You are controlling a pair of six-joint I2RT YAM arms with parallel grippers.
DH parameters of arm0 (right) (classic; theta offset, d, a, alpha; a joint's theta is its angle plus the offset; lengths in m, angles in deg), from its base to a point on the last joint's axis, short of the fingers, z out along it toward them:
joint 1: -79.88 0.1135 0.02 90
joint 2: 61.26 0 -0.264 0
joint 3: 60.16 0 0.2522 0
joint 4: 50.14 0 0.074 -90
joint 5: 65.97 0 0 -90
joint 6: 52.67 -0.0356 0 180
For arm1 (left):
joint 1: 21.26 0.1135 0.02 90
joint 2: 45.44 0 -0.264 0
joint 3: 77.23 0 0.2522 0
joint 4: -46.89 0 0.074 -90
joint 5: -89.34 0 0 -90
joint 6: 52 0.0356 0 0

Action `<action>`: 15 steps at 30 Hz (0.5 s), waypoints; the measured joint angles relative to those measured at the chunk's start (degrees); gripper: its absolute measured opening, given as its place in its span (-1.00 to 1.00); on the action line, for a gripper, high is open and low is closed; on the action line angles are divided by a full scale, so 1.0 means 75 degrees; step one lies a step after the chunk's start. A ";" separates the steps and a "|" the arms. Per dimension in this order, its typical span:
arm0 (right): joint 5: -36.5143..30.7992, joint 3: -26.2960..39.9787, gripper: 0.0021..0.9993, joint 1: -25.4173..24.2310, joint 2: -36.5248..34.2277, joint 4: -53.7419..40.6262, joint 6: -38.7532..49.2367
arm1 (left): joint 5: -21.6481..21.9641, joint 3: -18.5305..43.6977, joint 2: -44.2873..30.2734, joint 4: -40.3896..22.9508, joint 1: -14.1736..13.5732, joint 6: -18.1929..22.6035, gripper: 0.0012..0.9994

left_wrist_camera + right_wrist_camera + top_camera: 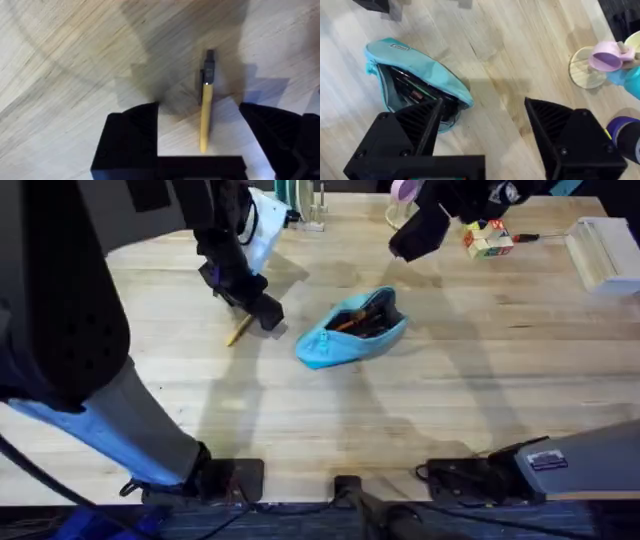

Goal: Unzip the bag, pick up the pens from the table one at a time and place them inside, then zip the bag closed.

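Hovering low over the table (420, 400), the left gripper (200, 131) stands wide apart, one black finger on either side of a single pen (205, 107). That pen lies flat on the wood between the fingers, touching neither as far as the left wrist view shows. Its yellow barrel runs away from the claw and ends in a dark clip and tip. The near end of the barrel stops just short of the gripper body. From overhead, the left gripper (258, 308) covers most of the pen (238, 331); only a short yellow length pokes out on the side toward the arm bases.

The bag (350, 330) lies just beyond that claw, toward the table's middle, unzipped, its mouth gaping. Dark and orange shapes sit inside; they look like pens already stowed, but count and kind are hard to make out.

The right gripper (410, 235) hangs high, well apart from the bag and farther from the bases, dark and blurred overhead. In its own wrist view the right gripper (482, 130) is spread wide with nothing between the fingers. The bag (420, 70) lies beyond one finger, which hides part of its open mouth. Contents there read as dark clutter with a touch of red and green.
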 joint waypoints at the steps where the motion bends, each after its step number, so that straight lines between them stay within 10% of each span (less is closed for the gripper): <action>1: 0.0000 0.0000 0.99 0.0000 0.0000 0.0002 0.0000 | 0.0006 0.0002 0.0000 0.0000 -0.0005 -0.0015 0.92; 15: 0.0000 0.0000 0.99 0.0000 0.0000 -0.0051 -0.0227 | 0.0056 0.0071 -0.0026 0.0067 -0.0114 -0.0066 -0.85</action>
